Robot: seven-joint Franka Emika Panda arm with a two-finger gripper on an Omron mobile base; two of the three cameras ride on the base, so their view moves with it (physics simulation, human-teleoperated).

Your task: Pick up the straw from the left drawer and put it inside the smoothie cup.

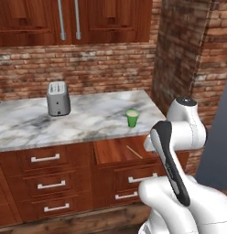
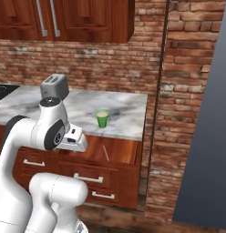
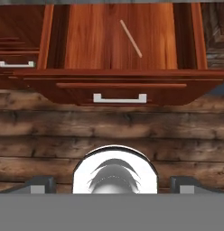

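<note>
A: What's around? Quick.
B: Marble counter (image 1: 88, 121) with a grey toaster (image 1: 58, 98) at the back left and the smoothie cup (image 1: 132, 118), green with pink contents, upright near the front right edge. Brick wall (image 1: 83, 68) behind, brick pillar (image 2: 183, 91) to the right, upper cabinets (image 1: 74, 20) with 2 silver bar handles. Closed drawer fronts (image 1: 46, 171) under the counter, wood plank floor (image 3: 109, 131) below.
A: Anything blocking?
B: The arm's own white link sits in front of the top right drawer's right end in the left base view. Nothing lies on the straw.
A: Straw?
B: The straw (image 3: 131, 38) lies flat and slanted on the floor of the top right drawer (image 3: 91, 40), which is pulled open below the cup, right of centre.
A: And the gripper?
B: Gripper (image 3: 112, 185) jaws spread wide, 2 dark tips at the bottom corners of the hand view, nothing between them. It's out in front of the drawer, well apart from the straw, looking down at the floor and into the drawer.
</note>
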